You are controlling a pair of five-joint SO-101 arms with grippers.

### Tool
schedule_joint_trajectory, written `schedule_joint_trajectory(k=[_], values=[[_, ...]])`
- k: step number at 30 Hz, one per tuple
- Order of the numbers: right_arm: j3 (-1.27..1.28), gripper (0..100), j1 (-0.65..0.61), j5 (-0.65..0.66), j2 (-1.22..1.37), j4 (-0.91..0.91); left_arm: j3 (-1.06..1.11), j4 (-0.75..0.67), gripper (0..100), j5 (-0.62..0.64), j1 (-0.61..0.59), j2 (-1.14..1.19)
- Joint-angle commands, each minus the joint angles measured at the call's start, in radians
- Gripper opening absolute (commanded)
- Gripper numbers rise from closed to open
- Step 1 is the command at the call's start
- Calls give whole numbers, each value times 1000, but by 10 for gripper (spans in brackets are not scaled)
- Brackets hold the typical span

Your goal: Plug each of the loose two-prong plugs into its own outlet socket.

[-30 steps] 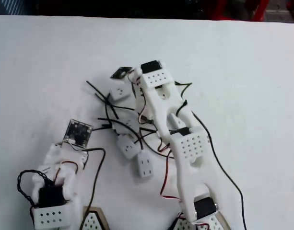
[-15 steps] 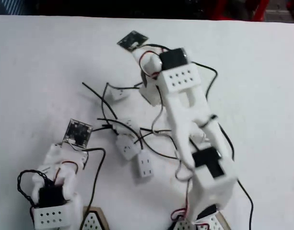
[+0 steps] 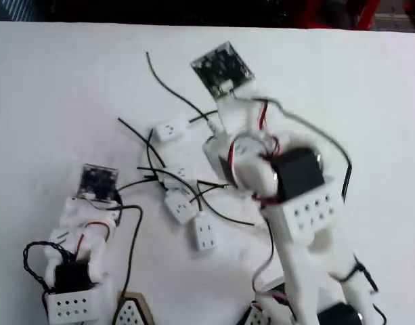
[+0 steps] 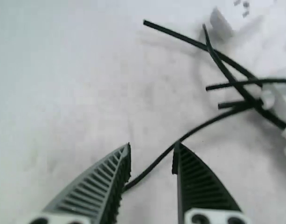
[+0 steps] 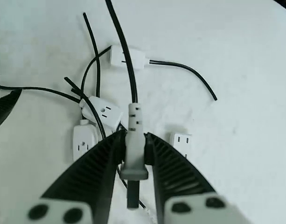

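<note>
Hold plug [image 5: 134, 116] firm in clamped right gripper [image 5: 133, 137]. Line it squarely over a socket [image 5: 84, 142]; brace with spread left gripper [image 4: 151, 149]

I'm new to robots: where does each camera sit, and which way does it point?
High view: fixed above, looking down on the table; both arms show, sockets between them.
Left wrist view: on the left arm, looking past its open left gripper at a black cord.
Right wrist view: on the right arm, looking past the right gripper, shut on a plug.
Shared: high and right wrist views both show the sockets.
</note>
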Motion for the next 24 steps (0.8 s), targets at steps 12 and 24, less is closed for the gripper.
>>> schedule_joint_trajectory(k=[12, 24], values=[[799, 17, -254, -81, -562, -610, -190, -203, 166, 236, 90, -2], [870, 17, -334, -81, -595, -604, -324, -155, 166, 238, 348, -2]])
